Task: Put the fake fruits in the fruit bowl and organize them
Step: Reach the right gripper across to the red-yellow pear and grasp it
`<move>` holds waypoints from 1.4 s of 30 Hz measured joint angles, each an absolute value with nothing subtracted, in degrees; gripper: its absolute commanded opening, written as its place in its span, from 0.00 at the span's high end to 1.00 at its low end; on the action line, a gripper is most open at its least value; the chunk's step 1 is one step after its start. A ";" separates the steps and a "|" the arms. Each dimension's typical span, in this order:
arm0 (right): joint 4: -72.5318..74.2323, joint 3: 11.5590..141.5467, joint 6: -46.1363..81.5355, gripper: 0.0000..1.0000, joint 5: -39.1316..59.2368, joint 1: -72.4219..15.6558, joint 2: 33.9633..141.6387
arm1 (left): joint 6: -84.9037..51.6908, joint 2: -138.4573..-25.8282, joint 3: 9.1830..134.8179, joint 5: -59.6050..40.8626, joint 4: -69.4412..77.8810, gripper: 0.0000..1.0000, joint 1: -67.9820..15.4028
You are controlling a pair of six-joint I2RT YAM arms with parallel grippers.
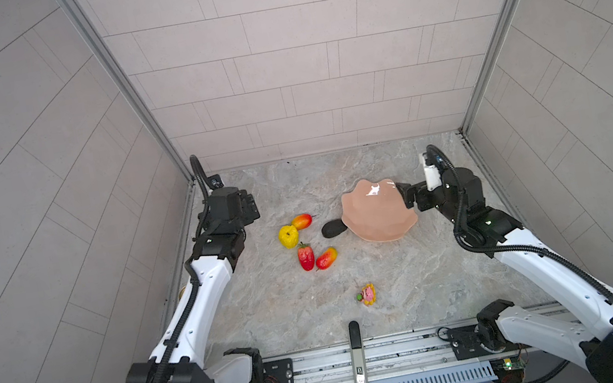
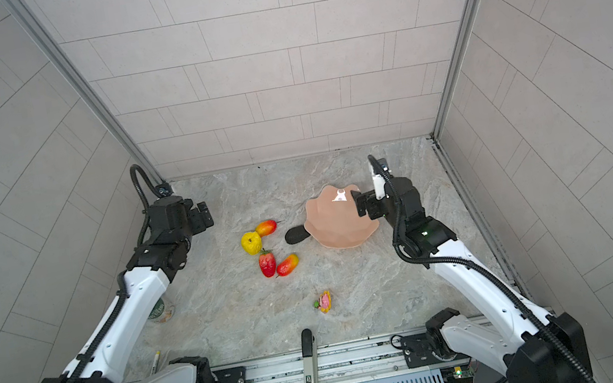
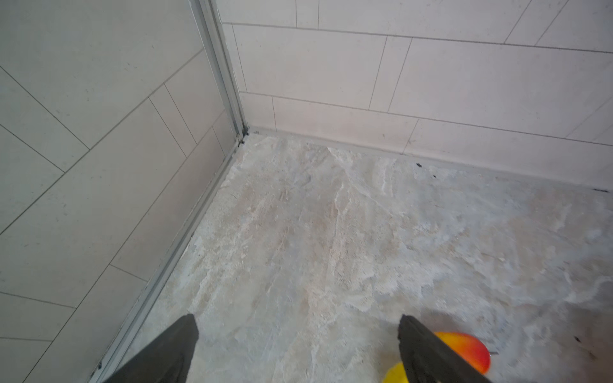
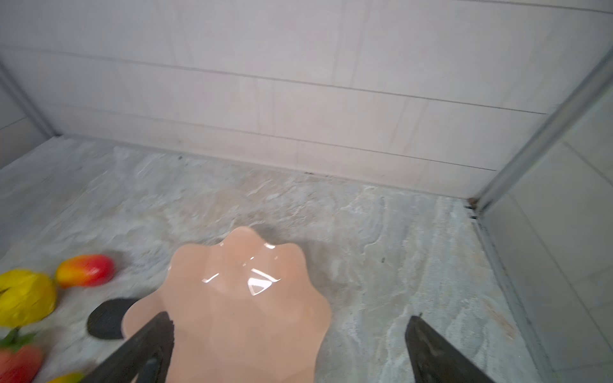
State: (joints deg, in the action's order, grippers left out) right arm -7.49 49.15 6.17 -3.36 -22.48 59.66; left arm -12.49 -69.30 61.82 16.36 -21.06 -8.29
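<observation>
Left end effector [image 3: 297, 320] hangs over bare worktop [image 1: 275, 316] near the left wall, fingers spread wide with nothing between them. In the left wrist view one finger partly hides the two fruits closest to it. From that stance it looks poised to start on the cluster, not yet picking.

Just to its right four fruits lie in a loose arc. A lumpy yellow fruit [image 1: 288, 236] touches the far mango [image 1: 302, 221], red going to yellow. Next comes a red strawberry [image 1: 306, 256], its green top pointing toward the yellow fruit, with the near mango [image 1: 326, 258] just beside it. All four rest on the worktop, none in the bowl, so the task appears to be at its start.

Further right the black oval [image 1: 331, 229] sits against the bowl [image 1: 378, 216], and the wavy rim overhangs part of it. It probably needs dragging clear, or the bowl shifting, before a clean grip is possible. Nearer the front, well apart from everything, lies a small pink-yellow-green trinket [image 1: 367, 294], which is no part of the job.

The bowl is a wide, shallow, glossy peach-pink dish with a scalloped rim. It is empty, with bright highlights on its far side.

Right end effector [image 4: 290, 318] is at the bowl's right edge, fingers fully apart and holding nothing. In the right wrist view one finger reaches over the dish while its mate stands off over the worktop. That suggests it means to take the rim or steady the dish, but whether it touches cannot be told.
</observation>
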 measured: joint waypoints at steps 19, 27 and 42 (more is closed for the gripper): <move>-13.98 70.17 8.73 0.00 3.79 -48.86 100.57 | -7.66 -66.30 69.19 -0.62 -44.93 0.00 -8.64; -15.92 76.75 9.93 0.02 4.51 -51.96 109.14 | -7.44 -66.30 69.14 -3.90 -44.93 0.00 -7.70; -18.63 76.82 11.97 0.18 2.33 -51.42 111.68 | -7.40 -66.28 68.73 -5.04 -44.93 0.00 -7.14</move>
State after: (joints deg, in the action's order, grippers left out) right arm -18.63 76.82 11.97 2.33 -51.42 111.68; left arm -7.40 -66.28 68.73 -5.04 -44.93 -7.14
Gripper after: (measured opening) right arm 0.835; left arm 0.996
